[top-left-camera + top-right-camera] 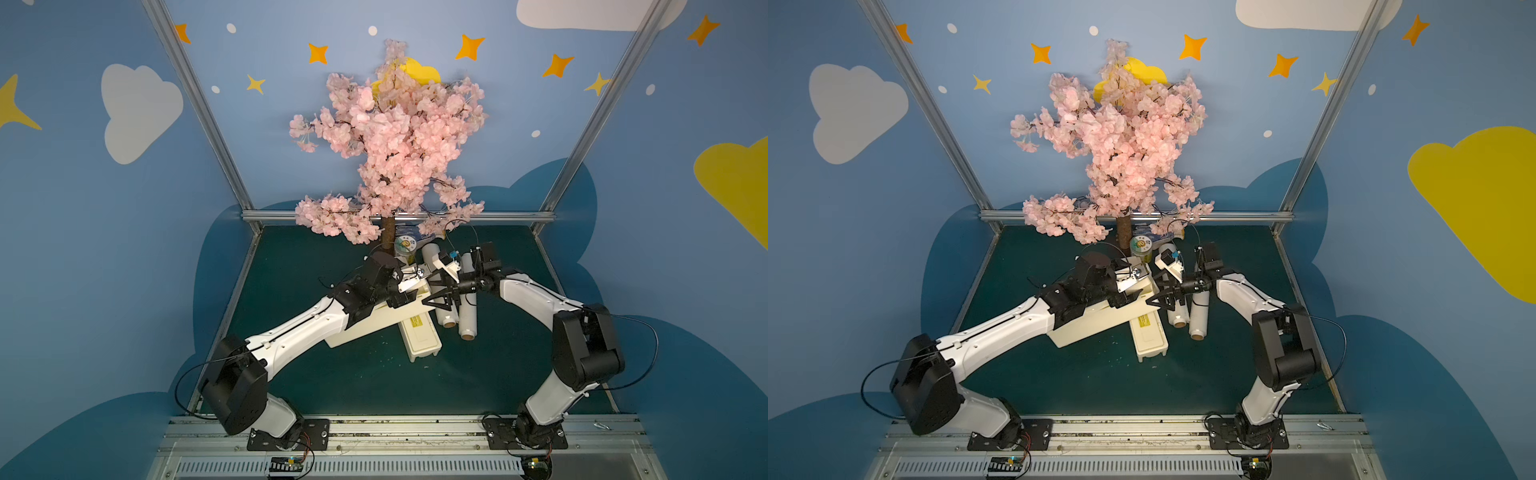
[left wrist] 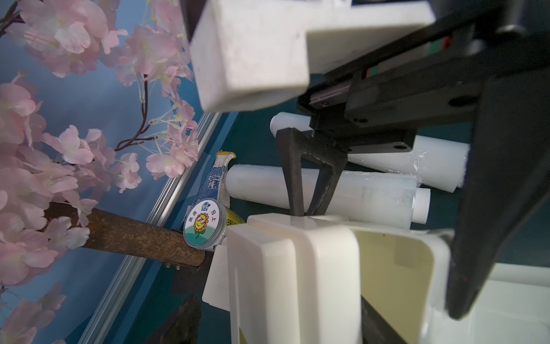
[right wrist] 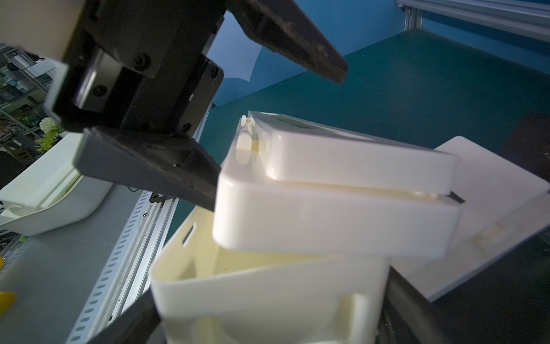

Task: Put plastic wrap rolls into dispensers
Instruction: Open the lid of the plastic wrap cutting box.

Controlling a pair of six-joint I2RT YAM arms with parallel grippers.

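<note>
There are two dispensers [image 1: 374, 322] [image 1: 424, 345], two plastic wrap rolls [image 1: 444, 318] [image 1: 467, 320], one green-and-white can [image 1: 405, 245], one pink blossom tree [image 1: 390, 137] and, half hidden, what looks like one blue-and-white pouch [image 2: 214, 181].

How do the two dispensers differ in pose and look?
The slanted dispenser runs diagonally, partly under the left arm; the labelled dispenser points toward the robot's base. Only the labelled dispenser shows a yellow label; the slanted one looks plain. Both are long cream boxes.
</note>
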